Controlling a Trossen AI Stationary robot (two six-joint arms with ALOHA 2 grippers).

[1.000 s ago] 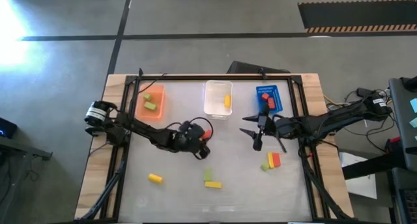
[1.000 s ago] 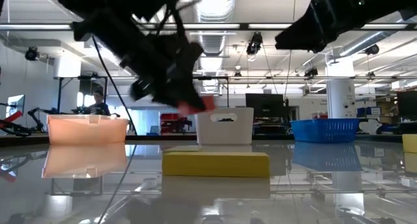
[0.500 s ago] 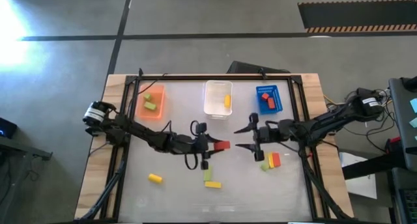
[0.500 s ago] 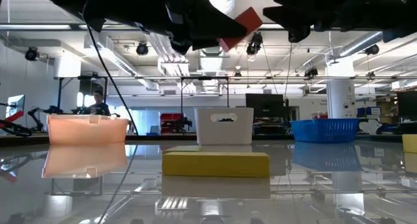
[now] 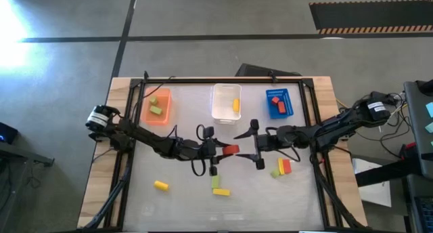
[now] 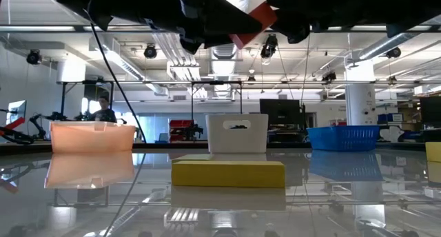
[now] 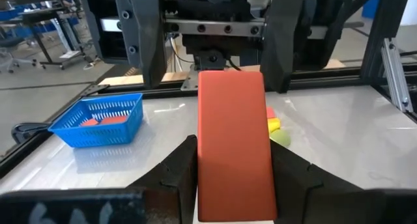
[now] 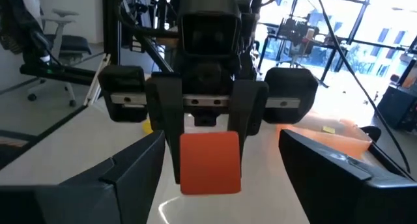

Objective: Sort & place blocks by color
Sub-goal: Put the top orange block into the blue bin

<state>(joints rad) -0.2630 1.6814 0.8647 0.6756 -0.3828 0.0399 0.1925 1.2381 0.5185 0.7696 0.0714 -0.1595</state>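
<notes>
The left hand pinched a red block by one end, held high over the middle of the surface, its free end toward the right hand. That hand faced it with its fingers spread on either side of the free end, apparently set for a handover, since the blue bin with the other red blocks stood at the far edge on the right arm's side. The orange bin held green blocks and the clear bin a yellow one. Loose yellow and green blocks lay toward the near edge, with more beside the right arm.
</notes>
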